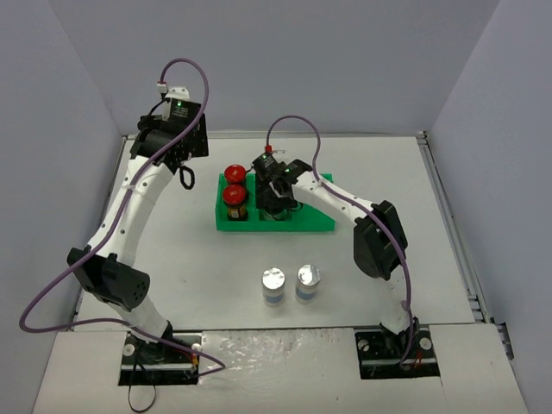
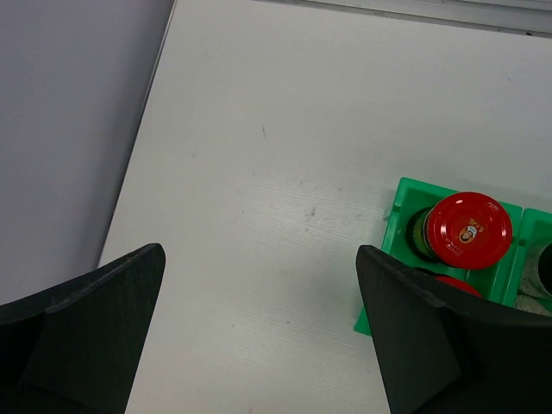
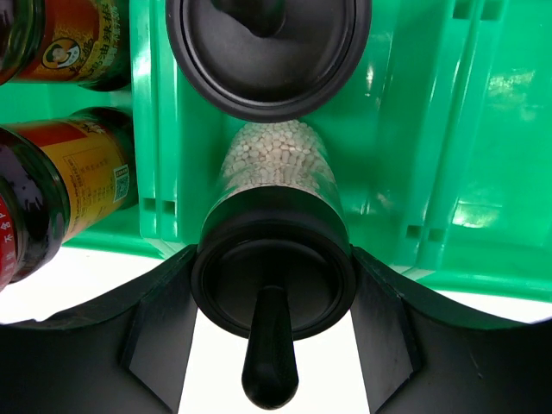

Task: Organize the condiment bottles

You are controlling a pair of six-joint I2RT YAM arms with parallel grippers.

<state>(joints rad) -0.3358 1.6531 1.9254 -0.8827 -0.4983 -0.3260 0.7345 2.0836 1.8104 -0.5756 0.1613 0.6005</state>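
Observation:
Two red-capped jars point(image 1: 234, 174) point(image 1: 235, 197) stand in the left compartment of the green tray point(image 1: 315, 222). My right gripper point(image 1: 276, 205) is over the middle compartment, shut on the cap of a black-capped pale jar point(image 3: 274, 285) at the near end. The second black-capped jar point(image 3: 267, 52) stands right behind it. Two silver-capped jars point(image 1: 272, 281) point(image 1: 308, 277) stand side by side on the table in front of the tray. My left gripper point(image 1: 185, 177) is open and empty above the table, left of the tray point(image 2: 395, 226); a red cap point(image 2: 468, 229) shows beside its right finger point(image 2: 431, 328).
The tray's right compartment point(image 3: 457, 129) holds nothing that shows. Grey walls close in the table on the left, back and right. The red-capped jars point(image 3: 52, 190) stand close to the left of my right gripper point(image 3: 274, 276).

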